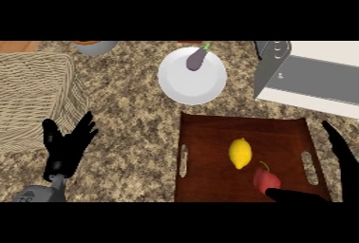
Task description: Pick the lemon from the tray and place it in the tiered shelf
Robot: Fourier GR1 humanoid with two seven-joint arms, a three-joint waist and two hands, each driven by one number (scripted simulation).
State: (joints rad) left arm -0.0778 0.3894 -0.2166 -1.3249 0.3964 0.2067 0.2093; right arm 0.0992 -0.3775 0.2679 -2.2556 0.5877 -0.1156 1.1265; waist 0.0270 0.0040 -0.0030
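The lemon (240,153) lies mid-tray (210,128), apart from the right hand (341,147), whose spread fingers flank the tray's right edge. The left hand (67,144) rests open near the counter's left edge.

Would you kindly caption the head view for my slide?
Lemon on the tray, right hand open beside it.

Left hand (67,144) rests open, fingers up; right hand (340,147) open at right edge
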